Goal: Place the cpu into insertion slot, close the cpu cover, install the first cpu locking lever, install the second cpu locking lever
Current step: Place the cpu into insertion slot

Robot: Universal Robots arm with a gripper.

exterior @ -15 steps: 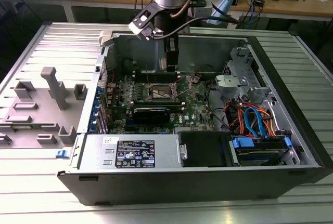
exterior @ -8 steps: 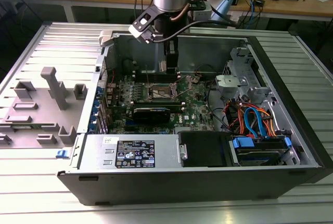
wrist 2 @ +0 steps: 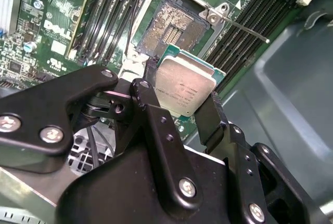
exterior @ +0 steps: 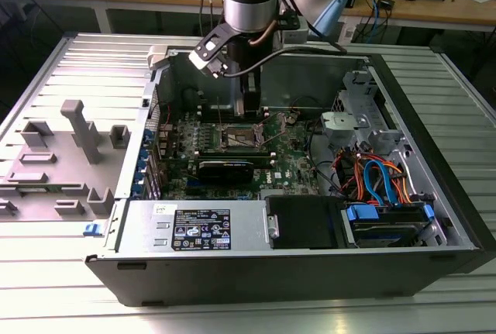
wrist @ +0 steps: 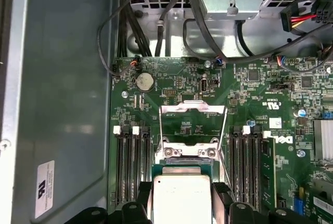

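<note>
exterior view: the gripper (exterior: 248,105) hangs inside the open computer case (exterior: 271,276), over the insertion slot (exterior: 237,139). second wrist view: its fingers (wrist 2: 148,96) clamp the cpu (wrist 2: 184,86) by two edges, near the uncovered slot. first wrist view: the cpu cover (wrist: 192,110) stands open beyond the held cpu, between memory slots (wrist: 130,161).

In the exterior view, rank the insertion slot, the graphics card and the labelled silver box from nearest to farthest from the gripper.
1. The insertion slot, just below the gripper.
2. The graphics card, mid-board.
3. The labelled silver box, along the case's near wall.
</note>
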